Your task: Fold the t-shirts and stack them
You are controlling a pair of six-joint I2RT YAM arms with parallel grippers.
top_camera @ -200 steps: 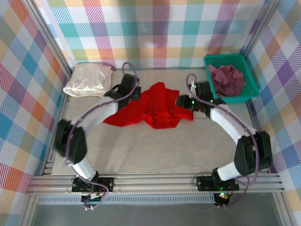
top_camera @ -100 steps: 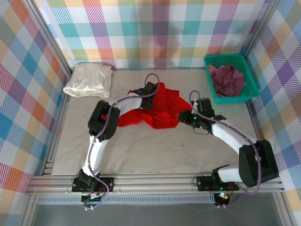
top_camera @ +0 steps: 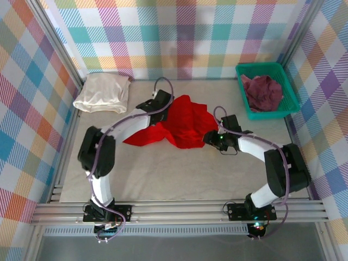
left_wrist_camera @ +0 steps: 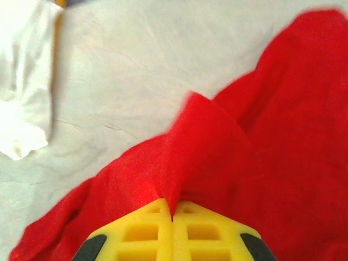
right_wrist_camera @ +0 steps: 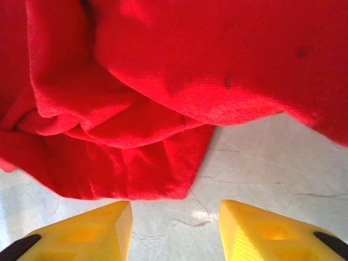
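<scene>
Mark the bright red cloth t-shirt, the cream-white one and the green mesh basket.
bright red cloth t-shirt [top_camera: 185, 122], top view, crumpled middle.
cream-white cloth t-shirt [top_camera: 103, 92], top view, bundle centre.
green plastic mesh basket [top_camera: 270, 114], top view, near wall.

Left arm [top_camera: 128, 122] reaches far forward, its jaws pinched shut on the red t-shirt [top_camera: 187, 122]; right arm [top_camera: 255, 145] curls inward, jaws parted, holding nothing

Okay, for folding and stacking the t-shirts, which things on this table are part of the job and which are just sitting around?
Part of the job: red t-shirt, cream-white t-shirt, maroon t-shirt crumpled in the basket.
Just lying about: green mesh basket.
</scene>
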